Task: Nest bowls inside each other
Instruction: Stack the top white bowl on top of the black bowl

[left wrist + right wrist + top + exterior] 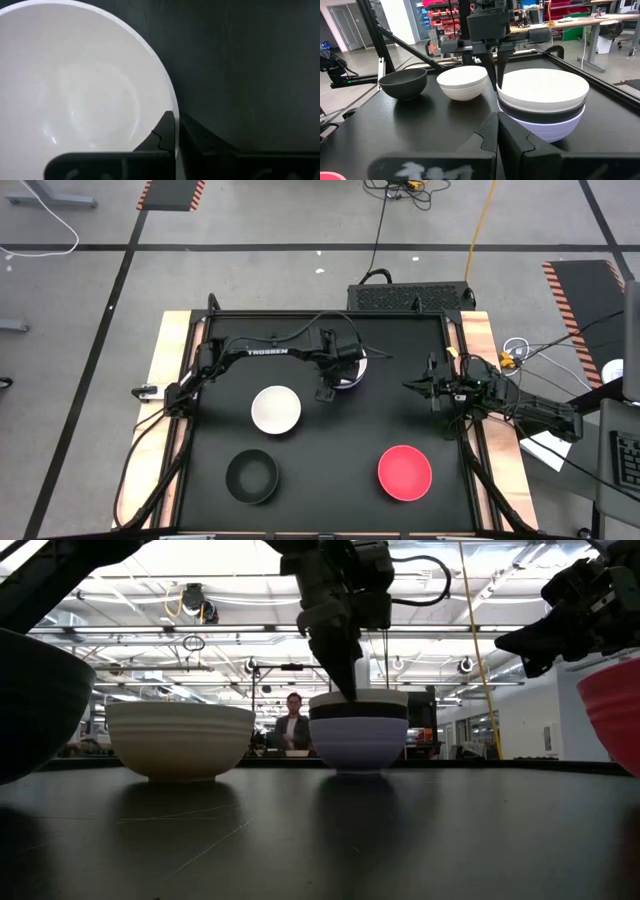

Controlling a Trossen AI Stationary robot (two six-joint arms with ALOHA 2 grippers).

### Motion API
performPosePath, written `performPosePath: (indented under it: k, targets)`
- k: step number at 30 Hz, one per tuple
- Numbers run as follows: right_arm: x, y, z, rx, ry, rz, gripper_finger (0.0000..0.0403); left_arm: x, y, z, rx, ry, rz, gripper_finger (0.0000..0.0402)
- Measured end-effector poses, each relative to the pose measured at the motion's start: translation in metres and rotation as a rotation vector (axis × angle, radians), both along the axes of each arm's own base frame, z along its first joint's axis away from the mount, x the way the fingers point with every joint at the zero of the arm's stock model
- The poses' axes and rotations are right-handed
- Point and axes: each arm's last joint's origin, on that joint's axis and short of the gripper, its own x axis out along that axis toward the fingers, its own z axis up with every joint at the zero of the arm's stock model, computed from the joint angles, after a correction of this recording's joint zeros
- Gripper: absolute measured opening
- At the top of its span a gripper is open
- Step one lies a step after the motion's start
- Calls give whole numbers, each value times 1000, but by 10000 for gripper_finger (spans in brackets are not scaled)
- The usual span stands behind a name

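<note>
Left claw pinches the stack's top white bowl rim; lifting now could unnest it. Right claw apparently clenched, waits.

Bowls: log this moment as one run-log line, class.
left gripper: shut on white bowl rim | stack: white in black in lavender bowl | right gripper: shut, idle | loose: white, black, red bowls

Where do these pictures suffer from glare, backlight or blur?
Low view: bright ceiling lights backlight the left gripper above the bowl stack, leaving it a silhouette, and the near black bowl is a blur. Left wrist view: soft glare on the top white bowl. High view: evenly lit.
</note>
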Motion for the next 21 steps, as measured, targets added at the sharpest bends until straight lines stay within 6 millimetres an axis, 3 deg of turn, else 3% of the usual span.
performPosePath:
  k: [8,21]
  targets:
    - [0,0,0,0,0,0,0,1,7,1,-63,-15,155,4]
    - [0,0,0,2,0,0,0,0,8,1,-82,-12,118,12]
